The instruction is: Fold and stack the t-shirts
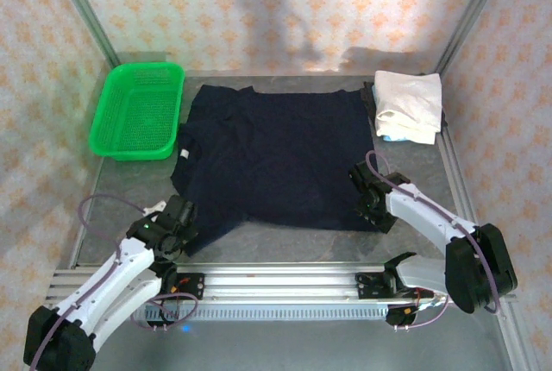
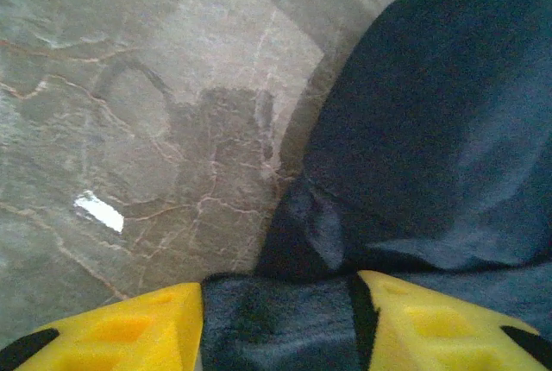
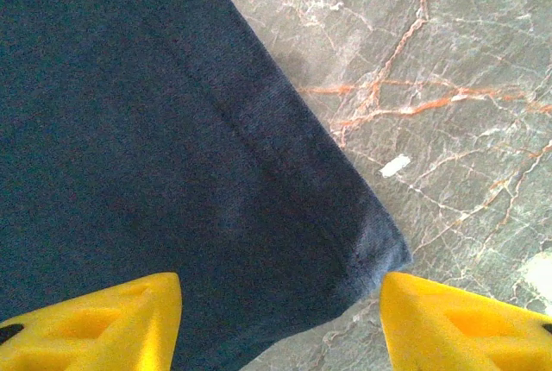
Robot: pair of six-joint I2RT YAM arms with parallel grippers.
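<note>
The dark navy t-shirt [image 1: 276, 155] lies spread flat across the middle of the table. My left gripper [image 1: 177, 224] is at its near left corner. In the left wrist view a bunched fold of navy cloth [image 2: 431, 129] fills the gap between the yellow fingers [image 2: 147, 323], but the left gripper [image 2: 280, 302] is open over it. My right gripper [image 1: 373, 203] hovers at the near right corner. Its jaws stand wide open [image 3: 280, 298] over the shirt's hem corner [image 3: 371, 246], which lies flat on the table. The white t-shirt [image 1: 407, 105] sits as a folded bundle at the back right.
A green mesh basket [image 1: 138, 110] stands at the back left, next to the navy shirt's sleeve. Grey marbled tabletop [image 1: 285, 242] shows along the front edge. Patterned walls and metal posts enclose the table on three sides.
</note>
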